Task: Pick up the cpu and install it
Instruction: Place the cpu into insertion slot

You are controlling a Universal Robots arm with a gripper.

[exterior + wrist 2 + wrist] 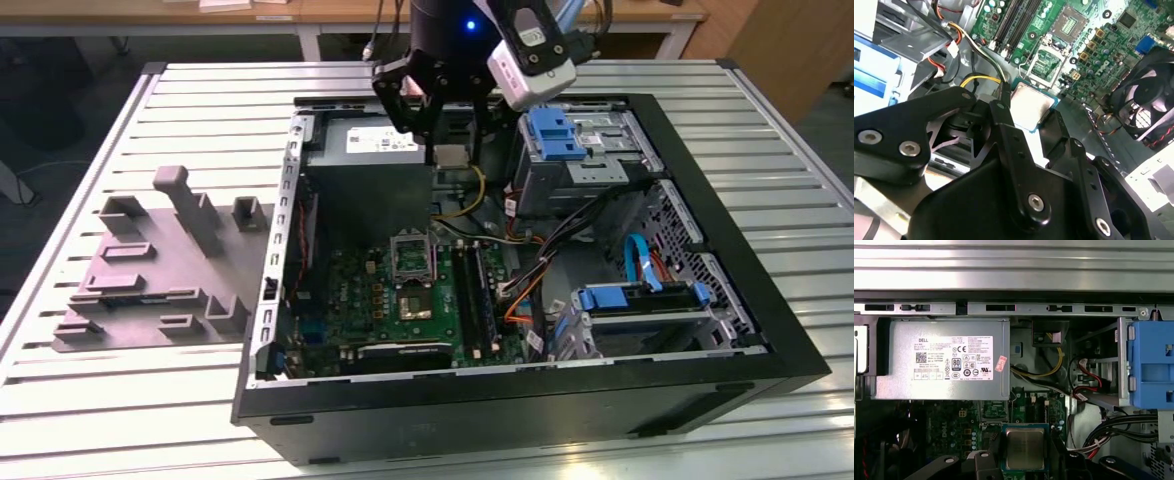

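Metal and plastic surfaces
The cpu [1025,448] has a dull silvery metal top; the fixture [134,300] is matt grey plastic.

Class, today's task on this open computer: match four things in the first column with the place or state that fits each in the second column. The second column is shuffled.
Column one:
1. cpu
2. grey fixture
3. socket
4. power supply

Column two:
A. on the slatted table, outside the case, at the exterior view's left
B. gripped in the claw, above the board
C. metal-framed, on the green board
D. grey box with a white label, against the case wall

Pairs: 1-B, 2-A, 3-C, 4-D
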